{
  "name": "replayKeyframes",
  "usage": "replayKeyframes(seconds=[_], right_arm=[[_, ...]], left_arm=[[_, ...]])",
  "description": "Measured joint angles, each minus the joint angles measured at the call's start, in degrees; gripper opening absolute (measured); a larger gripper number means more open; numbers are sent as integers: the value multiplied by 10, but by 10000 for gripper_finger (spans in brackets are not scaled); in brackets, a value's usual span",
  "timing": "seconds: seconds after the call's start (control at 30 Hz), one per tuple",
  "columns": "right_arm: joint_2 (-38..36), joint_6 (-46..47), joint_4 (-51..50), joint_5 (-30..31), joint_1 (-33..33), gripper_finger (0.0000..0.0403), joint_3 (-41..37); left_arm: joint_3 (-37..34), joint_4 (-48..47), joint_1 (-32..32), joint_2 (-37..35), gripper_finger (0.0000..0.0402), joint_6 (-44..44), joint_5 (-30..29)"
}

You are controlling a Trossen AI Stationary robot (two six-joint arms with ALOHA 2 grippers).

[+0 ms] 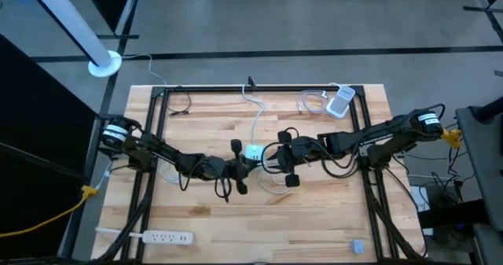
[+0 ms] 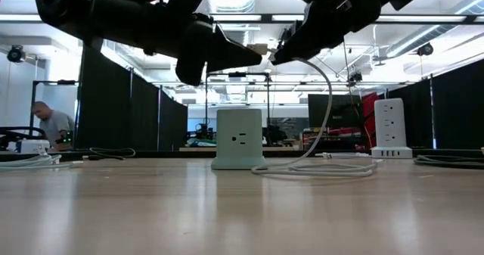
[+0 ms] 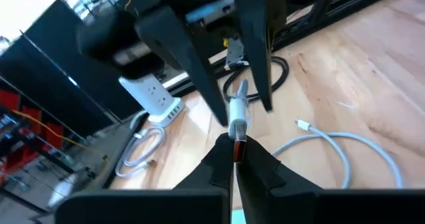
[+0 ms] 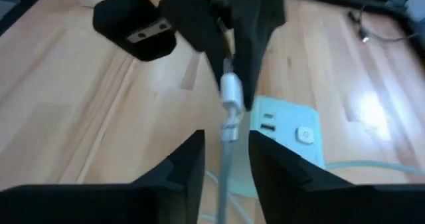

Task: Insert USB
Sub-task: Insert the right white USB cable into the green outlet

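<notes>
While the left end effector [image 3: 234,159] pinches the USB plug [image 3: 238,121] tight and the right end effector [image 4: 226,161] stands partly open w/ the cable between its fingers, not gripping, the plug could twist or slip, since it's held by its tip only. Both hang mid-tabletop [image 1: 314,226], above the hub [image 4: 282,127], plug near its ports.

Between the right fingers [image 4: 189,164] stands the USB cable [image 4: 230,101], above the pale charging block [image 4: 285,127].
</notes>
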Motion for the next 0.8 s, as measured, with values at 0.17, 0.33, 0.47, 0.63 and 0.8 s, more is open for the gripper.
replayKeyframes(seconds=[0.17, 0.33, 0.47, 0.63, 0.8], right_arm=[[5, -57, 66, 28, 14, 118, 0], [15, -72, 64, 42, 12, 104, 0], [15, -84, 69, 41, 13, 89, 0], [15, -83, 77, 55, 13, 55, 0], [15, -82, 85, 54, 13, 14, 0]], left_arm=[[-1, 7, 0, 0, 3, -28, 1], [-2, 25, -1, -1, 3, -31, 3], [-3, 29, -1, -2, 3, -34, 3], [-3, 29, -1, -2, 2, -38, 2], [-3, 27, -1, -2, 1, -38, 2]])
